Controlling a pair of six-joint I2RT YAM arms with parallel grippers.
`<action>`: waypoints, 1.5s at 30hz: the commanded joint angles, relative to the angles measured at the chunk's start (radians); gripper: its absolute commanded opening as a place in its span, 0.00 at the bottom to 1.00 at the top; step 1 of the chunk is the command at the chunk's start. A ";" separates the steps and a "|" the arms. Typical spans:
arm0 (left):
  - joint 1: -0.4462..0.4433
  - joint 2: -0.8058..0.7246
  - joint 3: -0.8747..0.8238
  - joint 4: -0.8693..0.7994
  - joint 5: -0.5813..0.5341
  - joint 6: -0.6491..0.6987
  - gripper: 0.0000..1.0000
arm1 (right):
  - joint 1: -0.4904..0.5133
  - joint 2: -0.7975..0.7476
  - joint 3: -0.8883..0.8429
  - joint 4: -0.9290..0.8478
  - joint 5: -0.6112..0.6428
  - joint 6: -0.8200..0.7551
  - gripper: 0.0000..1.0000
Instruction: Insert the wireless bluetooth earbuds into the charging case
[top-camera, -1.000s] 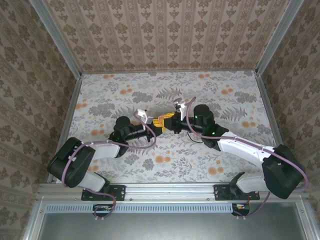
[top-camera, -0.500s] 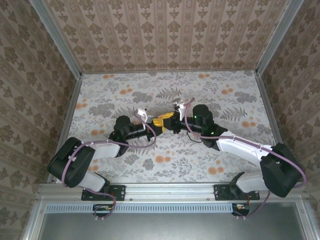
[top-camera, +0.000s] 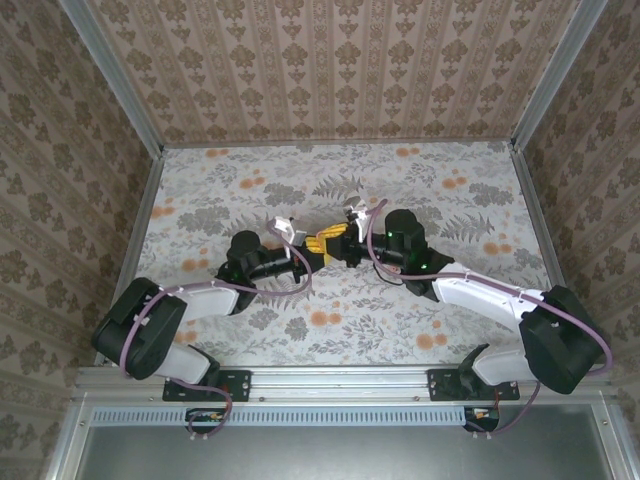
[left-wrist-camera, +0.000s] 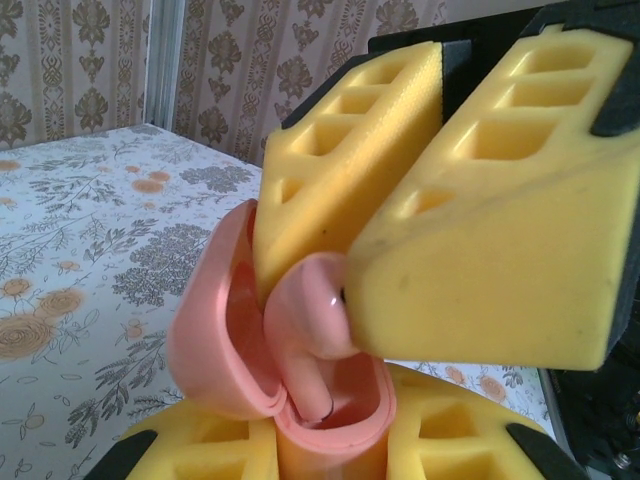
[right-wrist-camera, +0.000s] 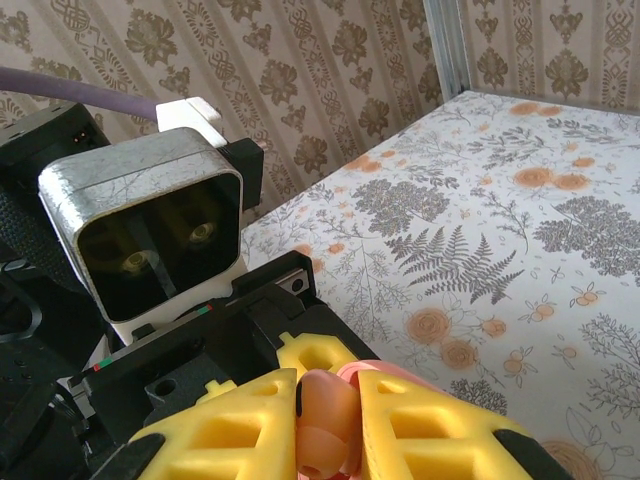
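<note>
Change: over the last second the right arm's wrist has crept slightly toward the left arm in the top view; both grips are unchanged.
Meaning for the task: judged to be fine alignment in the middle of insertion. The stem is already inside the case mouth, but the bud is not yet seated.
Left fingers (left-wrist-camera: 200, 455): closed narrow from below on the charging case (left-wrist-camera: 215, 345), holding it above mid-worktop (left-wrist-camera: 80, 250).
Right fingers (left-wrist-camera: 480, 250): pinched on one earbud (left-wrist-camera: 308, 318) (pink here, matching the case), its stem pointing down into the pale interior.
Second earbud: whether it already sits in the case cannot be told.
Surroundings: floral worktop and patterned walls. The left arm's wrist camera (right-wrist-camera: 150, 225) looms just behind the meeting point.
Obstruction: the open lid (left-wrist-camera: 205, 300) stands close against one right finger, and the bulky foam fingers crowd the case mouth, so little room is left for lowering.
</note>
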 joint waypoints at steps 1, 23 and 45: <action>-0.008 -0.048 0.050 0.087 0.047 -0.016 0.16 | 0.006 0.004 -0.035 -0.011 -0.009 -0.026 0.19; -0.008 -0.088 0.068 0.043 0.091 0.022 0.16 | -0.017 -0.021 -0.006 -0.200 -0.131 -0.137 0.20; -0.010 -0.144 0.085 -0.129 0.146 0.170 0.16 | -0.060 0.010 0.120 -0.454 -0.199 -0.294 0.22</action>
